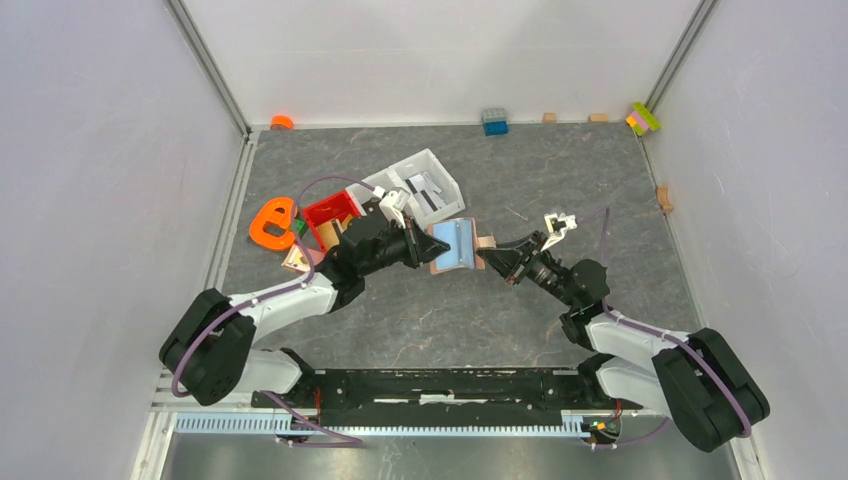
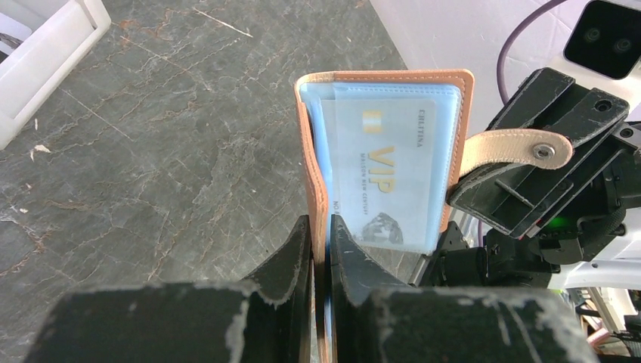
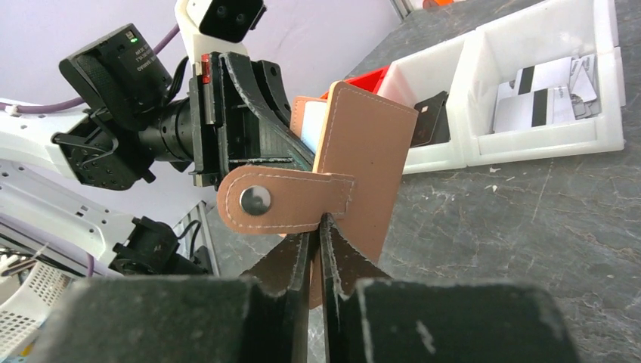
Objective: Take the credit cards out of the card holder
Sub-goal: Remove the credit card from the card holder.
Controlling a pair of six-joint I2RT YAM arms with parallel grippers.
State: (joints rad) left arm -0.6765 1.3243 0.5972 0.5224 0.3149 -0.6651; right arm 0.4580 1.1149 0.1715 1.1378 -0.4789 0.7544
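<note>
Stitched tan card holder [image 3: 368,151] — rounded snap tab [image 3: 291,200]

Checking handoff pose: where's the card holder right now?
Top view, mid-table: the card holder is pinched open between the left gripper and the right gripper, just in front of the white tray, right of the red bin.

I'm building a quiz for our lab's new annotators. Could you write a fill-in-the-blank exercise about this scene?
1. The pale blue card in the card holder bears the gold word ____.
2. The number of grippers clamped on the card holder is ____: the left gripper and the right gripper.
3. The bin beside the white tray is coloured ____.
Missing words: VIP; two; red.
</note>
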